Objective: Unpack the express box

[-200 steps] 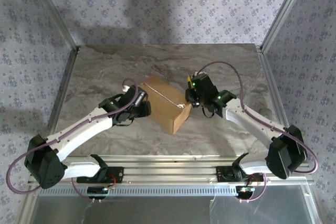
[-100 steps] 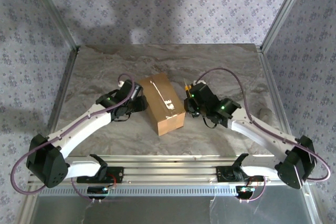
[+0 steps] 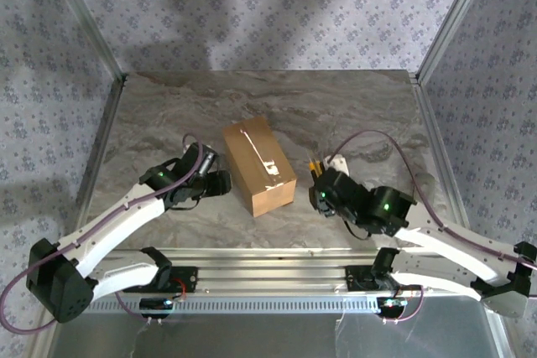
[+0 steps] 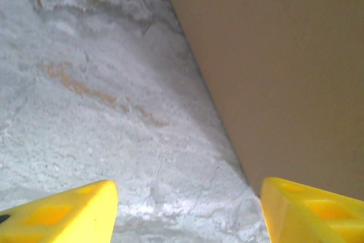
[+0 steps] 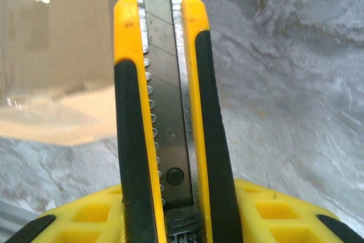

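Note:
The express box is a closed brown carton with clear tape along its top seam, standing mid-table. Its plain side fills the upper right of the left wrist view, and it appears at the left of the right wrist view. My left gripper sits just left of the box, open, with its yellow fingertips wide apart over bare marble and nothing between them. My right gripper is to the right of the box, apart from it, and shut on the black-and-yellow utility knife, whose blade points away from the wrist.
The marble table is bounded by metal frame posts at the left and right and a rail along the near edge. A purple cable loops above the right arm. Open marble lies behind the box.
The right arm has pulled back toward the near edge with the knife, away from the box. The left gripper has slid slightly back. The box turned a second ago and has since stayed still.

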